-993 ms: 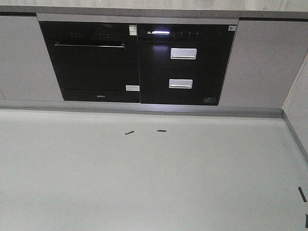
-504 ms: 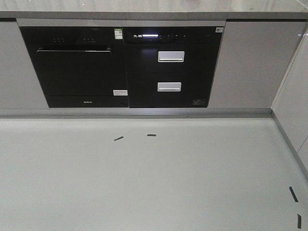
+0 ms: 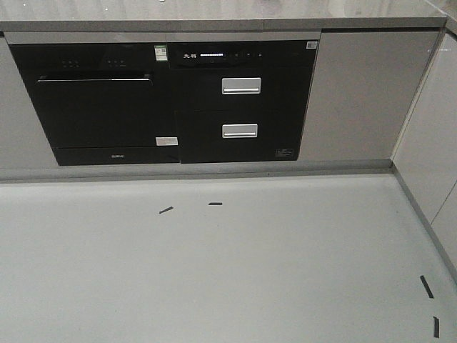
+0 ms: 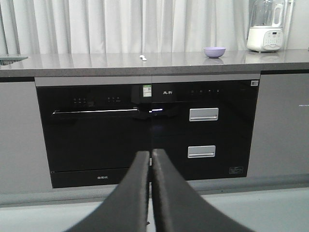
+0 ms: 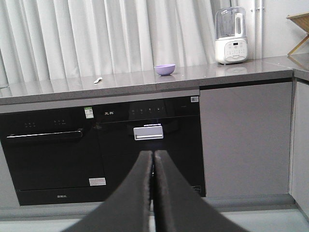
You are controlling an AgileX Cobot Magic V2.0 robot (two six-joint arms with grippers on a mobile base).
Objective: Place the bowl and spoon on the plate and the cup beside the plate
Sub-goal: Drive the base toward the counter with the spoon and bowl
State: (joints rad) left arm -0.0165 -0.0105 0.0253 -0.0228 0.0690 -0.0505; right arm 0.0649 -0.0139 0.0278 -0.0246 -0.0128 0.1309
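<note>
Bowl: your purple bowl sits upright on the grey counter, toward its right end, near the white blender. Nothing touches it.
Spoon: the pale spoon lies flat on the same counter, well apart from the bowl, to its left.
Plate and cup: neither shows in any view, so you cannot tell where they are.
Left gripper: jaws pressed together, holding nothing, pointed at the black oven front below the counter.
Right gripper: likewise closed tight and empty, aimed at the cabinets.
Progress: by the look of it, nothing is arranged yet. Bowl onto plate, spoon onto plate and cup beside it all remain.
Approach: your front view shows only floor and cabinet fronts, so you likely need to close in first.
</note>
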